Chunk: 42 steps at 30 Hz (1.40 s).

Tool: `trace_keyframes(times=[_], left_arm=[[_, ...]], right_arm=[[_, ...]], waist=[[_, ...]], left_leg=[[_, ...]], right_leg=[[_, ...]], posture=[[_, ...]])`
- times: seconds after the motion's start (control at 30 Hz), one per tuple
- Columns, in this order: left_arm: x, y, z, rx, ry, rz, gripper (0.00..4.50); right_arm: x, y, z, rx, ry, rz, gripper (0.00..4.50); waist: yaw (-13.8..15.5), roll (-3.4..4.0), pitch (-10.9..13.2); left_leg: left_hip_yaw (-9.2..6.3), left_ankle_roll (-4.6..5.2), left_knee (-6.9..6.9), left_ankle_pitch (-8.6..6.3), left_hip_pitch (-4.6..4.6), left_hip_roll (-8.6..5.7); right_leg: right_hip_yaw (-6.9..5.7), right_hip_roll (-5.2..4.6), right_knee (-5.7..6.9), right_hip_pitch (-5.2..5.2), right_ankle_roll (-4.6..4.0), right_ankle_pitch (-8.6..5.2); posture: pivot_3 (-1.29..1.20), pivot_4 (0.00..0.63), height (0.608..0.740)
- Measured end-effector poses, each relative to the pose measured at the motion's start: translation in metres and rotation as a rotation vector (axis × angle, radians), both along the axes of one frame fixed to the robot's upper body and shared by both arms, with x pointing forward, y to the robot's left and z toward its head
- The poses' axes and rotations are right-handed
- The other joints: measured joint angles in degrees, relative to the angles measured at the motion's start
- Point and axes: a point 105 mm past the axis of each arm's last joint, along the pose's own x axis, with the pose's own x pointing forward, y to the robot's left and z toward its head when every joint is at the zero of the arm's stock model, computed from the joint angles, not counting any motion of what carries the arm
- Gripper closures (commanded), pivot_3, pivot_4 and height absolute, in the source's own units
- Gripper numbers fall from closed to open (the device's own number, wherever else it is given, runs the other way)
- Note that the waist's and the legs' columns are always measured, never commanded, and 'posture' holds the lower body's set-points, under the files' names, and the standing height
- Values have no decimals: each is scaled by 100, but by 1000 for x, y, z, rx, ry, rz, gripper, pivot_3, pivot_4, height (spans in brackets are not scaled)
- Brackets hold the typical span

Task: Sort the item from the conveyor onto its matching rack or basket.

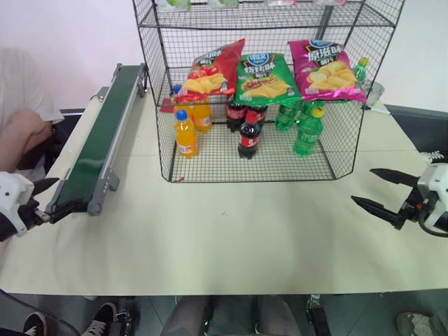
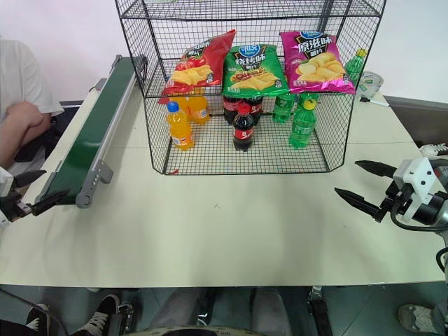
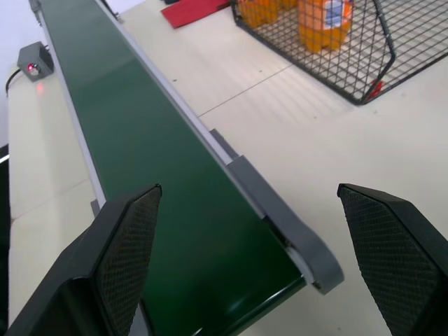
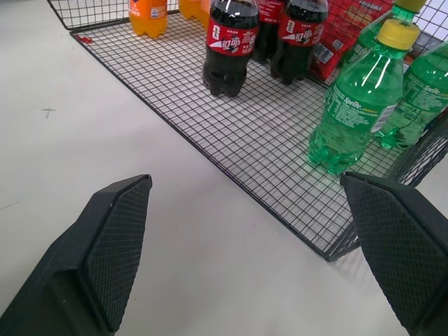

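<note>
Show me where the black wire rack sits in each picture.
Left eye view: rack upper middle, right of the conveyor.
Right eye view: upper middle too.
Left wrist view: rack corner beyond the conveyor.
Right wrist view: rack floor under cola bottle.
Shared landmark: red tag at its corner.

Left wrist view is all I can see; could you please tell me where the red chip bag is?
Observer: The red chip bag leans inside the rack, on its second tier from the bottom, beside the green chip bag.
Operator: Is anyone near the conveyor?
Observer: A person's arm is at the table edge, left of the conveyor.
Operator: And the right gripper?
Observer: The right gripper hovers over the table, right of the rack, jaws open.
</note>
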Motion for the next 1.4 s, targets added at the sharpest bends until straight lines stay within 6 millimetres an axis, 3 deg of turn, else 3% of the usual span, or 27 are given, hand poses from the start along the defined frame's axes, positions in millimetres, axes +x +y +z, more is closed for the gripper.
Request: trace_keyframes(times=[0.53, 0.77, 1.4], left_arm=[[0, -1, -2, -11, -1, 0, 282], [-6, -6, -14, -35, 18, -24, 282], [-6, -12, -13, -40, -11, -25, 282]], right_arm=[[2, 2, 3, -1, -13, 0, 0], [4, 3, 4, 0, -16, 0, 0], [7, 9, 5, 6, -15, 12, 0]], waist=[[-3, 1, 0], [-4, 2, 1], [0, 2, 2]], left_leg=[[0, 0, 0, 0, 0, 0], [0, 0, -1, 0, 0, 0], [0, 0, -2, 0, 0, 0]], right_leg=[[0, 0, 0, 0, 0, 0], [0, 0, -2, 0, 0, 0], [0, 0, -3, 0, 0, 0]], posture=[[0, 150, 740], [0, 150, 740], [0, 150, 740]])
